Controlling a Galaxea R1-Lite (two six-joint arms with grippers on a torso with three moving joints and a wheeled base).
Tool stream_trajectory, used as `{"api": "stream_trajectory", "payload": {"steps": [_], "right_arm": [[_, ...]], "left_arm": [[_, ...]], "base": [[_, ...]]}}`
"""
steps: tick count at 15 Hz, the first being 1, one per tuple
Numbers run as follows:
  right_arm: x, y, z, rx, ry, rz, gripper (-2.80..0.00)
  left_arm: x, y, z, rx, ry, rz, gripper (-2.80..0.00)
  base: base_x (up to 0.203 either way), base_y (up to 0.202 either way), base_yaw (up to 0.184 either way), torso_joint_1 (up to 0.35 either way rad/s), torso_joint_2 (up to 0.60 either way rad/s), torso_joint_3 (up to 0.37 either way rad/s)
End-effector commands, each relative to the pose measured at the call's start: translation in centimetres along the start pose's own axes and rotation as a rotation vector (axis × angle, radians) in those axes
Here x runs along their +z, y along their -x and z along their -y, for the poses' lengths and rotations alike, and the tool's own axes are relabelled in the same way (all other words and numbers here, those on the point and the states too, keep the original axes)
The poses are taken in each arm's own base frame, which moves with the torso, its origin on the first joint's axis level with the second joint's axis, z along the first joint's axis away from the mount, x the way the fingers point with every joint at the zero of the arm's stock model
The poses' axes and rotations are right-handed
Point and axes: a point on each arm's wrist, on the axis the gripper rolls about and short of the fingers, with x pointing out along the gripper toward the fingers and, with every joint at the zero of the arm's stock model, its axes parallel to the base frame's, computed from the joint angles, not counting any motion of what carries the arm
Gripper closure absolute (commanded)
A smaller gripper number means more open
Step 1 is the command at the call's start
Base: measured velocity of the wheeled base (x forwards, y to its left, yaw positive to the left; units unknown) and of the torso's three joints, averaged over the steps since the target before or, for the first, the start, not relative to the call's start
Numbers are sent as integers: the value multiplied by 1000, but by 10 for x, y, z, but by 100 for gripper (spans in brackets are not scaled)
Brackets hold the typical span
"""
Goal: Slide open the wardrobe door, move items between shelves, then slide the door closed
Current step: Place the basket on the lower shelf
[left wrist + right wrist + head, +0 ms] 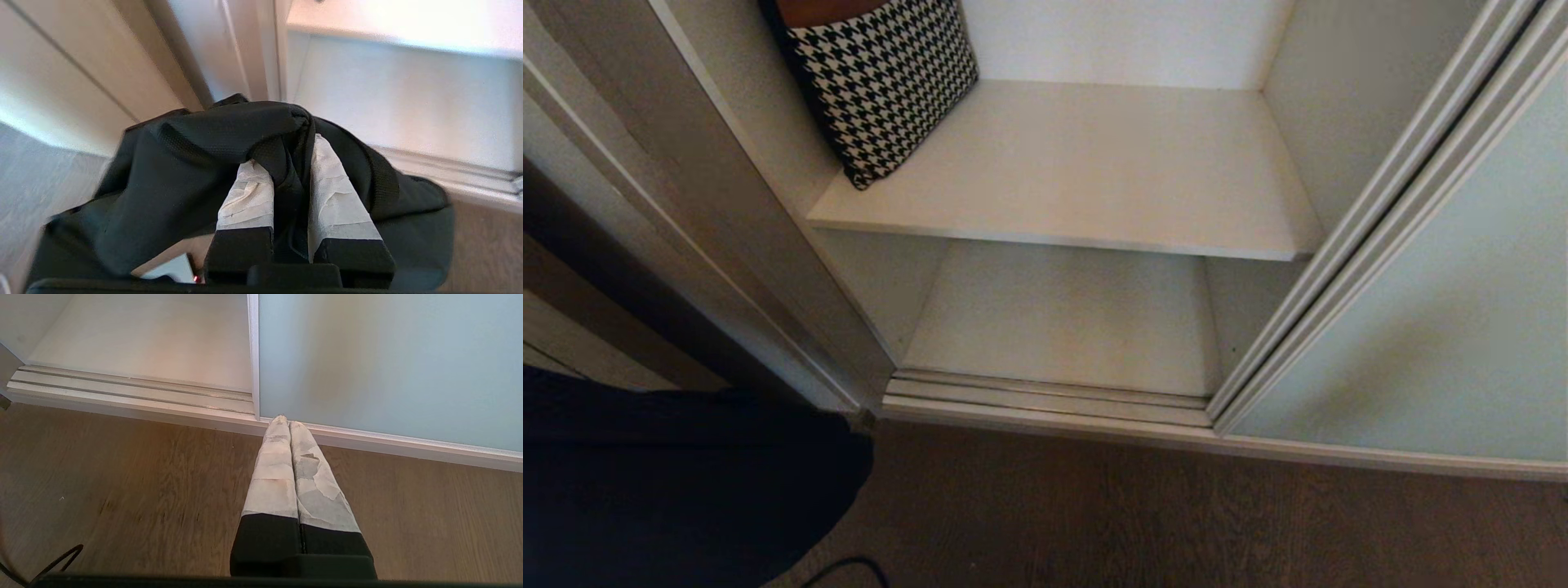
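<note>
The tall sliding wardrobe door of frosted pale blue-green glass in a slim cream-white frame stands slid aside, to the right of the open wardrobe bay. Beside the door's left edge, two plain flat white shelves lie open: the upper shelf and, under it, the lower shelf, just behind the cream floor track. On the upper shelf, at its far end from the door, a black-and-white houndstooth fabric cushion leans against the white side wall. Brown wood-grain floor runs in front of the door.

The soft floppy black fabric bag hangs outside the wardrobe, well left of the door and near the floor track, above the floor. The left pincer is clamped on a bunched fold of the bag, its white-taped fingers pressing the cloth between them. The right pincer hovers over the floor just before the door's bottom left corner, its taped fingers pressed together on nothing.
</note>
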Motion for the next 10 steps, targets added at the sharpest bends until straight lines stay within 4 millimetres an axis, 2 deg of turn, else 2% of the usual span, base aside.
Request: {"api": "stream_trajectory", "payload": {"steps": [1, 3, 4, 10], "right_arm": [[0, 0, 0, 0, 0, -1, 0], [0, 0, 0, 0, 0, 0, 0], [0, 0, 0, 0, 0, -1, 0], [0, 0, 0, 0, 0, 0, 0]], "left_arm": [[-4, 5, 4, -9, -7, 3, 0], [-10, 13, 7, -110, -14, 13, 0], [-16, 14, 7, -112, -16, 8, 0], [-19, 22, 7, -116, -14, 9, 0]], "base": [[0, 0, 0, 0, 0, 0], [0, 0, 0, 0, 0, 0], [0, 0, 0, 0, 0, 0], [0, 0, 0, 1, 1, -26]]}}
